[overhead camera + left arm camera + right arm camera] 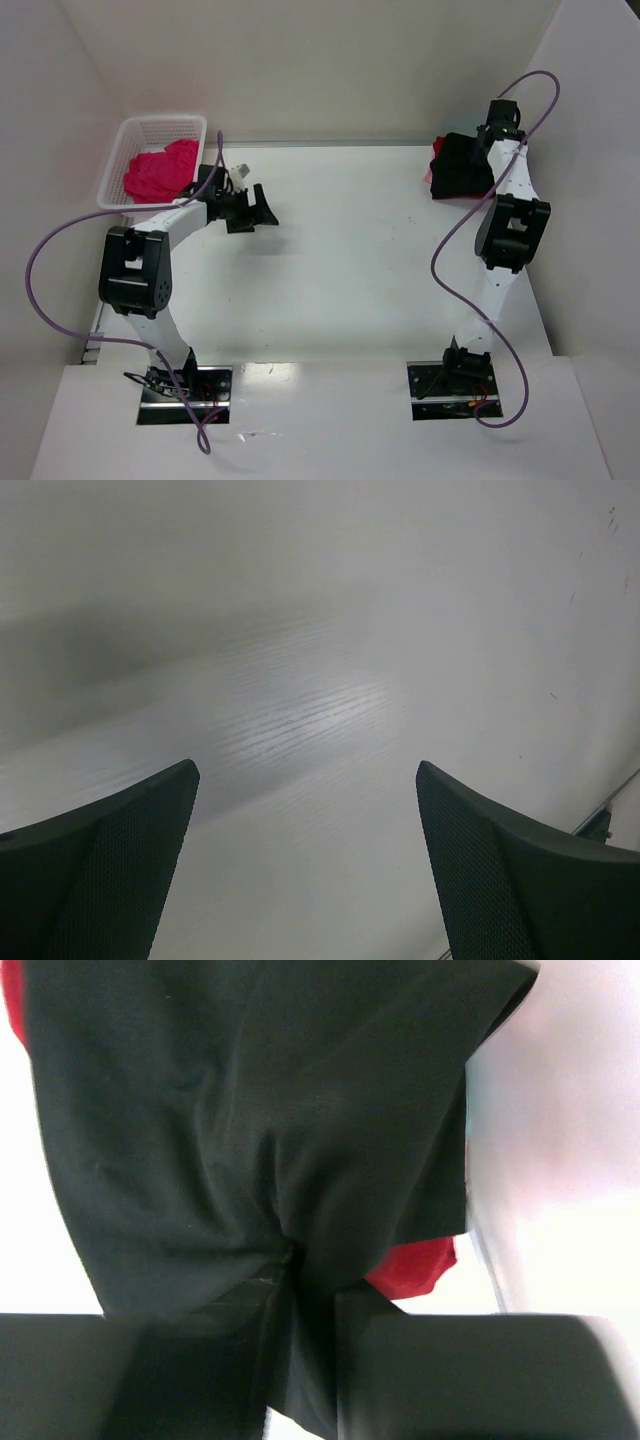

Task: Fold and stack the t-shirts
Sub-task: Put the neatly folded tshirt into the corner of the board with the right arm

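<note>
A black t-shirt lies folded at the far right of the table on top of a dark red t-shirt. In the right wrist view the black t-shirt fills the frame, and a red corner peeks out below it. My right gripper has a bunched fold of the black cloth pinched between its jaws. A magenta-pink t-shirt lies crumpled in the white mesh basket. My left gripper hovers open over bare table, right of the basket.
The basket stands at the far left corner, against the left wall. White walls close in the table on the left, back and right. The right wall is close beside the stack. Purple cables loop from both arms.
</note>
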You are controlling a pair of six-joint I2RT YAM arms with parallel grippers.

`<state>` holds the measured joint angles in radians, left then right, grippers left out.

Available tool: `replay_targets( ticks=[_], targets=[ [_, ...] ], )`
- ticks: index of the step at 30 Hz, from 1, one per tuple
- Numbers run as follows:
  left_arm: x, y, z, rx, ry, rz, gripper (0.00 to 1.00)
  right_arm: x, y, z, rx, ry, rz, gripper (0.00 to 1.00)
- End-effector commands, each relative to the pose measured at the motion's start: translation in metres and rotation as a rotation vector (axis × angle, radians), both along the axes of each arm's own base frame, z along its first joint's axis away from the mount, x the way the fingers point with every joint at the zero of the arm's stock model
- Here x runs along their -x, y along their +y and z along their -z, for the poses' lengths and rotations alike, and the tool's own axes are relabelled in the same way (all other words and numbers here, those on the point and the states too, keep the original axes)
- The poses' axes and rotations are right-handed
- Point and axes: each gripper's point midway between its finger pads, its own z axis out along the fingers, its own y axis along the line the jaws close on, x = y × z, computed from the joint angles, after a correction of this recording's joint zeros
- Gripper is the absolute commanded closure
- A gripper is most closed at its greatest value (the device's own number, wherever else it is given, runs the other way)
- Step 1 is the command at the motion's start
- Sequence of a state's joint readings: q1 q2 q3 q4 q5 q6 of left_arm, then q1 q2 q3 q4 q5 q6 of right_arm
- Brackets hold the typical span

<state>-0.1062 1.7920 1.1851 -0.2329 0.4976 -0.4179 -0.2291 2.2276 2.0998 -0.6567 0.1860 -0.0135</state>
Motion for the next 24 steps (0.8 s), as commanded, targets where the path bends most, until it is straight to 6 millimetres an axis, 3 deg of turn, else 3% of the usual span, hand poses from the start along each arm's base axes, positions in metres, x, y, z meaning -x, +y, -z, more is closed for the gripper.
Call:
replay_targets(
  ticks=[1, 2, 5, 7, 8, 10, 11, 12, 13, 14, 15, 16, 17, 18, 19, 20, 21, 23, 24],
  targets=[
    [-0.012, 0.000, -0.013, 0.013, -0.056, 0.024, 0.03, -0.008, -0.007, 0.004, 0.026, -0.036, 0.027, 0.59],
    [-0.012, 0.000, -0.013, 0.013, -0.056, 0.024, 0.03, -0.008, -0.006, -0.001, 0.016, -0.051, 0.040, 0.34],
    [-0.012, 0.000, -0.013, 0.017, -0.050, 0.018, 0.03, -0.007, -0.005, -0.016, 0.009, -0.088, 0.053, 0.19],
    [-0.012, 0.000, -0.017, 0.018, -0.060, 0.018, 0.03, -0.012, 0.002, -0.054, -0.010, -0.174, 0.029, 0.02],
    [-0.013, -0.002, -0.019, 0.032, -0.063, 0.018, 0.03, -0.011, 0.004, -0.067, -0.018, -0.198, 0.028, 0.00],
    [-0.014, -0.004, -0.025, 0.047, -0.076, 0.017, 0.03, -0.011, 0.014, -0.117, -0.044, -0.301, -0.001, 0.00],
    [-0.016, -0.004, -0.030, 0.048, -0.095, 0.018, 0.03, -0.006, 0.015, -0.128, -0.048, -0.316, 0.003, 0.00],
    [-0.016, -0.004, -0.036, 0.049, -0.108, 0.018, 0.03, -0.005, 0.028, -0.146, -0.044, -0.349, -0.020, 0.00],
    [-0.018, -0.005, -0.043, 0.051, -0.127, 0.018, 0.03, 0.001, 0.036, -0.176, -0.034, -0.407, -0.035, 0.00],
    [-0.020, -0.005, -0.050, 0.053, -0.145, 0.019, 0.03, 0.005, 0.043, -0.188, -0.024, -0.426, -0.052, 0.00],
    [-0.019, -0.005, -0.061, 0.055, -0.171, 0.019, 0.03, 0.008, 0.056, -0.188, -0.030, -0.420, -0.075, 0.00],
    [-0.021, -0.005, -0.071, 0.057, -0.195, 0.020, 0.03, 0.018, 0.061, -0.210, -0.017, -0.464, -0.076, 0.00],
    [-0.018, -0.005, -0.083, 0.059, -0.218, 0.020, 0.03, 0.023, 0.065, -0.216, -0.007, -0.477, -0.072, 0.00],
    [-0.019, -0.003, -0.092, 0.049, -0.241, 0.020, 0.03, 0.027, 0.076, -0.207, -0.006, -0.455, -0.079, 0.00],
    [-0.021, -0.001, -0.103, 0.038, -0.277, 0.019, 0.03, 0.029, 0.076, -0.212, -0.001, -0.488, -0.080, 0.00],
    [-0.017, -0.001, -0.114, 0.040, -0.298, 0.019, 0.03, 0.035, 0.089, -0.225, -0.007, -0.528, -0.127, 0.00],
    [-0.018, 0.000, -0.124, 0.036, -0.323, 0.012, 0.03, 0.036, 0.092, -0.195, -0.024, -0.485, -0.140, 0.00],
    [-0.016, 0.008, -0.143, 0.036, -0.362, -0.006, 0.03, 0.030, 0.094, -0.182, -0.045, -0.512, -0.138, 0.00],
    [-0.012, 0.009, -0.145, 0.035, -0.355, -0.006, 0.03, 0.030, 0.090, -0.149, -0.061, -0.458, -0.121, 0.00]
  ],
)
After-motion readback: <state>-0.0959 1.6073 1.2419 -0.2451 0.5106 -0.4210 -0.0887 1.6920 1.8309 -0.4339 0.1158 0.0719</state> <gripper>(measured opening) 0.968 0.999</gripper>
